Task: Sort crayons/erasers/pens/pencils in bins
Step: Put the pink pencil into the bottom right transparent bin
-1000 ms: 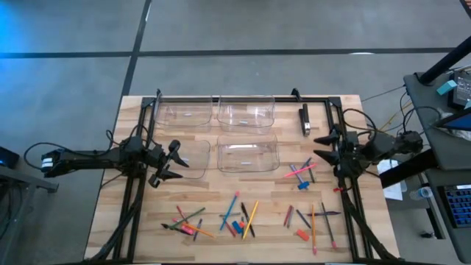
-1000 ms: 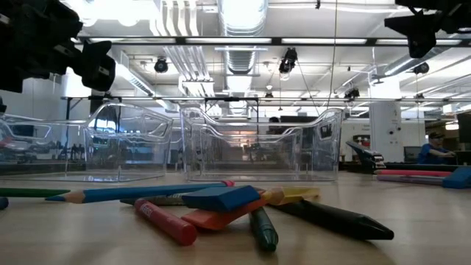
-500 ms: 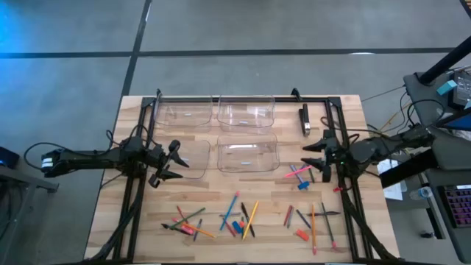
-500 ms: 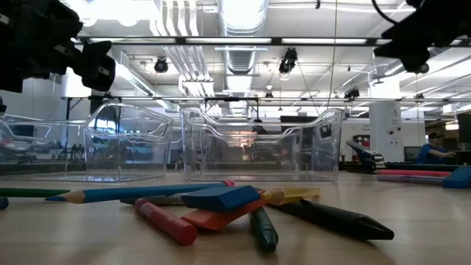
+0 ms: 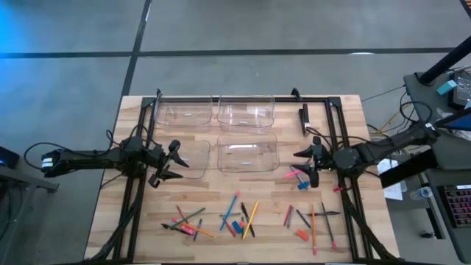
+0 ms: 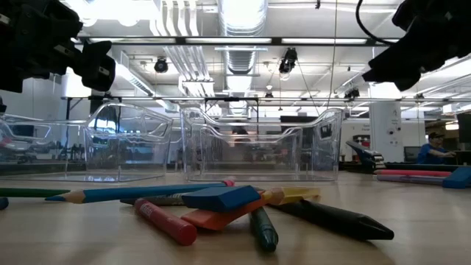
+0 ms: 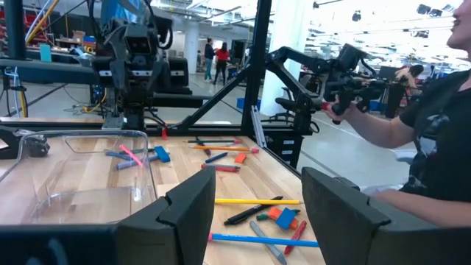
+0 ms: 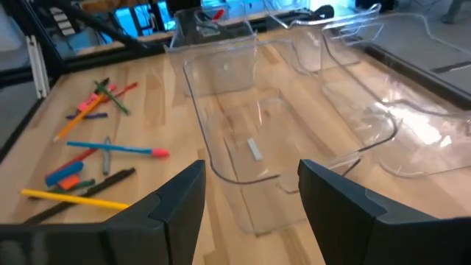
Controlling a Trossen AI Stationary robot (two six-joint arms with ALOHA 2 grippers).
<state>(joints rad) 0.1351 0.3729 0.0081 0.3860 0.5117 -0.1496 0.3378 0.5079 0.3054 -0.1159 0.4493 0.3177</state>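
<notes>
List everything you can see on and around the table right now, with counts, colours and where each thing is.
bins: four, clear, empty, two-by-two block at the table's far middle.
sticks and erasers: count unclear, mixed colours, loose in clusters along the near edge and right of the bins.
black-and-silver bar: one, right of the far bins.
table: one, light wood.
person: one, dark top, beside the table in the left wrist view.
left gripper: open, at the near-left bin.
right gripper: open, above the cluster right of the bins.
</notes>
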